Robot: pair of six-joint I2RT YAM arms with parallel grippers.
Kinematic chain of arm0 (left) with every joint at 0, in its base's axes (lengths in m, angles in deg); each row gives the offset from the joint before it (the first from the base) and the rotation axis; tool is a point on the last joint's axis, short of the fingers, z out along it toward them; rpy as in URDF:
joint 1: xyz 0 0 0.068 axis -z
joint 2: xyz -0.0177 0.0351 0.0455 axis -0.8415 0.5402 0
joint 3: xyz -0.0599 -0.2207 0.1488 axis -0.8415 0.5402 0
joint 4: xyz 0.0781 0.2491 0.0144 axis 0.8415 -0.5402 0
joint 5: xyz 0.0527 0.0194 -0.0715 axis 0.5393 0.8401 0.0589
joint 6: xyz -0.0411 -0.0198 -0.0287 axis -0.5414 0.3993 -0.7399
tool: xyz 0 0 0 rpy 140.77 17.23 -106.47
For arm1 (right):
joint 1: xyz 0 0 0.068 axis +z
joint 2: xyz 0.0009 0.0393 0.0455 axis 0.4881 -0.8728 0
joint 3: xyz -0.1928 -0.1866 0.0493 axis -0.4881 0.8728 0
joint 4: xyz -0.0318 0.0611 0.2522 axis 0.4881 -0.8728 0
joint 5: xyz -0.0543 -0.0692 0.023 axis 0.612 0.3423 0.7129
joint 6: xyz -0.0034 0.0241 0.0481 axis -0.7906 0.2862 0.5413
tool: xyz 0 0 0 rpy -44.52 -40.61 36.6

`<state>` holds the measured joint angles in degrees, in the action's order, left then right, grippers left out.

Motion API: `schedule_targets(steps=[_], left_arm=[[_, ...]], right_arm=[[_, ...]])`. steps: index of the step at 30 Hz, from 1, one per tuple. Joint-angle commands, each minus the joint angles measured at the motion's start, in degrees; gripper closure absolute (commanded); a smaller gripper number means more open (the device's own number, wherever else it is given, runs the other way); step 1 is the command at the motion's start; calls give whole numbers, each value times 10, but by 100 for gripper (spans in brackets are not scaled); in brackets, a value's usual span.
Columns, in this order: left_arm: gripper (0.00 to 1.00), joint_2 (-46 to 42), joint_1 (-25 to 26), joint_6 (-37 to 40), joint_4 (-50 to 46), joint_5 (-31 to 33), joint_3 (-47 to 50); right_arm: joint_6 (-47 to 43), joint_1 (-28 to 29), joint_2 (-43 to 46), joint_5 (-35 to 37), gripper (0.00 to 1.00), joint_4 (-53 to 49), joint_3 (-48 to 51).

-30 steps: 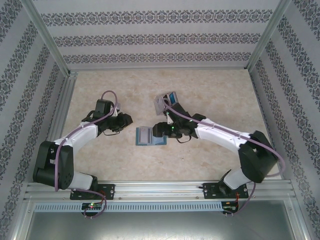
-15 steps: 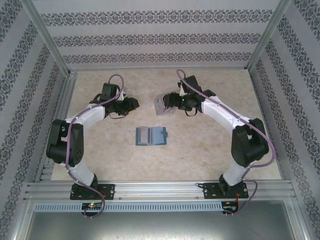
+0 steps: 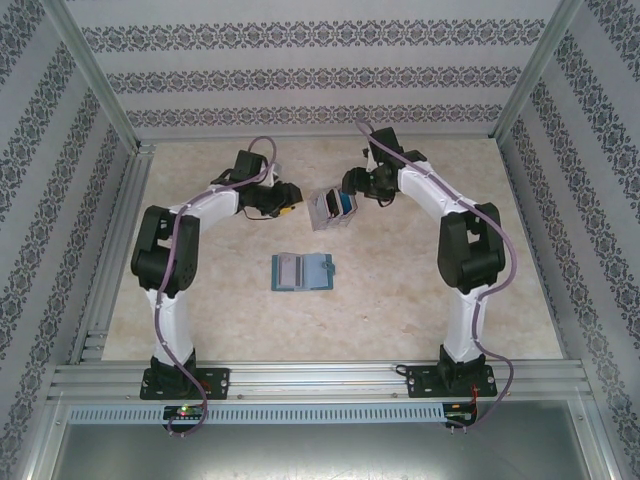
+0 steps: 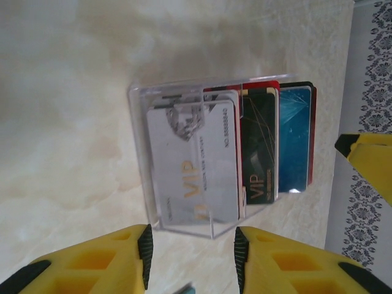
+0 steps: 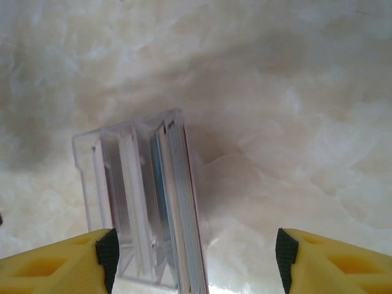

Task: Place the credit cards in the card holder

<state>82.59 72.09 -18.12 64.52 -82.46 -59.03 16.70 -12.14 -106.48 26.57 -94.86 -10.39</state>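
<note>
Several glossy credit cards (image 4: 257, 147) upright in clear slotted stand (image 4: 139, 141): faces via left wrist, edges via right. Teal card holder (image 3: 301, 271) flat, open, near stand. Spread, empty: left claw (image 4: 193, 254), right claw (image 5: 195, 254).

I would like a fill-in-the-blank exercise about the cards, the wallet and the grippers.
1. The front card in the stand shows the gold word ___.
2. In the left wrist view, just right of the black card, stands a ___ card.
3. The wallet lies ___ the stand and the arm bases.
4. The left gripper and the right gripper are both ___.

Missing words: VIP; blue; between; open.
</note>
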Motion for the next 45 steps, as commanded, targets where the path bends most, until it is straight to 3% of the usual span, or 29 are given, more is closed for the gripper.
schedule_targets(steps=[1, 16, 27, 45], left_arm=[[57, 39, 18, 18, -49, -15, -43], [57, 112, 44, 17, -65, -30, -103], [57, 115, 52, 20, -70, -33, -107], [57, 113, 53, 19, -70, -33, -107]], right_arm=[[-12, 5, -38, -55, 31, -31, -47], [-1, 30, -60, -92, 36, -32, -88], [-16, 42, -103, -65, 35, -73, -127], [-15, 42, -33, -60, 37, -58, -96]])
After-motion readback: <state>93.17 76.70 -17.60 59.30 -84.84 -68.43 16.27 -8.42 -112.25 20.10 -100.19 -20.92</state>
